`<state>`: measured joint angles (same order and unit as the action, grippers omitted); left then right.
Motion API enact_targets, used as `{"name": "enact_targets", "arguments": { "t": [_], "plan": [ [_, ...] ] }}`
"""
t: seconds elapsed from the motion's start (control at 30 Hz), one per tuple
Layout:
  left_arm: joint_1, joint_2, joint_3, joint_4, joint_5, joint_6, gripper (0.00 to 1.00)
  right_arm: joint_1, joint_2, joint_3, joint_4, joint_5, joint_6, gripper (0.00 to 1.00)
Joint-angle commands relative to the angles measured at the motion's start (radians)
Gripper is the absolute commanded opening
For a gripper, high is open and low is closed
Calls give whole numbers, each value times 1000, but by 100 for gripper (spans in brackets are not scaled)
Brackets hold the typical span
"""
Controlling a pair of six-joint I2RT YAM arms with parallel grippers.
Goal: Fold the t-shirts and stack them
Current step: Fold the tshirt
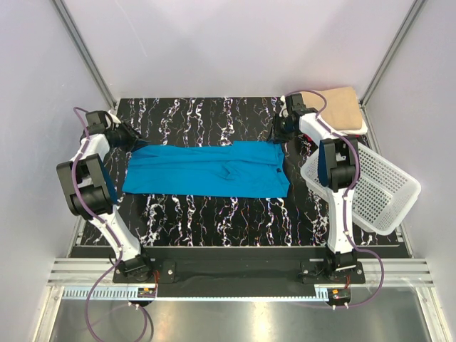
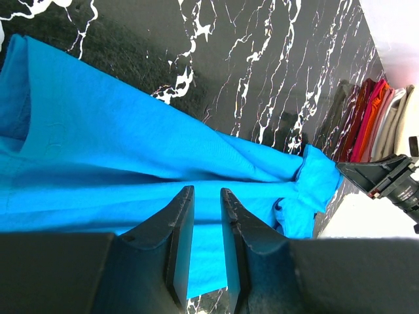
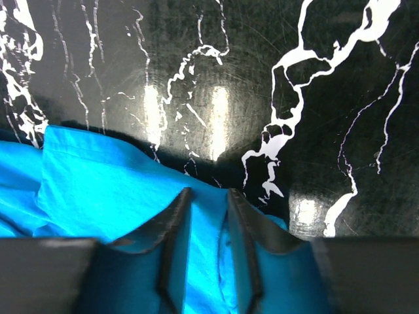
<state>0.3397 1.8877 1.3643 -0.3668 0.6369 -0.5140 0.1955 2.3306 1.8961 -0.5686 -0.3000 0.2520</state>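
Room check: bare strips of black marble table (image 1: 199, 114) run above and below the blue t-shirt (image 1: 206, 169). White walls close in on both sides. White basket (image 1: 377, 192) sits tilted at the right edge, just beside the right arm. The stack of folded tees (image 1: 342, 107), tan on top, is in the upper right corner. The blue t-shirt lies spread wide across mid-table, left to right. Left gripper (image 2: 207, 216) is over its upper left corner and right gripper (image 3: 208, 222) over its upper right corner. On both, the jaws stand at a narrow slit with blue cloth showing through it. Neither is pinching the cloth.
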Motion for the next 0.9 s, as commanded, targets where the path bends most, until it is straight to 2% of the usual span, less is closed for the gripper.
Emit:
{"name": "enact_targets", "arguments": {
  "t": [0.0, 0.03, 0.07, 0.1, 0.2, 0.37, 0.47, 0.53, 0.6, 0.63, 0.73, 0.87],
  "plan": [
    [7, -18, 5, 29, 33, 6, 27, -2, 12, 38, -1, -19, 10, 33],
    [7, -18, 4, 28, 32, 6, 27, -1, 13, 43, -2, -18, 9, 30],
    [7, -19, 2, 29, 33, 8, 27, -1, 16, 49, -2, -21, 7, 19],
    [7, -19, 1, 29, 32, 8, 27, -1, 15, 50, -1, -24, 7, 12],
    [8, -22, 1, 29, 32, 5, 27, -1, 0, 55, 9, -24, -7, 1],
    [7, -19, -1, 31, 29, 5, 27, -1, -49, 58, 21, -8, -25, 3],
    [5, -18, -2, 31, 27, 3, 27, 1, -103, 17, 70, -22, -26, 18],
    [7, -16, -4, 32, 30, 3, 27, 2, -129, -12, 90, -30, -28, 20],
    [7, -16, -2, 34, 30, 2, 26, 1, -129, -22, 98, -39, -31, 15],
    [7, -15, -5, 34, 32, 2, 26, 1, -132, -26, 98, -40, -31, 6],
    [7, -16, -7, 37, 33, 2, 26, 1, -135, -43, 113, -48, -31, 0],
    [7, -18, -7, 37, 33, 2, 26, 2, -140, -58, 121, -53, -28, 0]
  ]
}}
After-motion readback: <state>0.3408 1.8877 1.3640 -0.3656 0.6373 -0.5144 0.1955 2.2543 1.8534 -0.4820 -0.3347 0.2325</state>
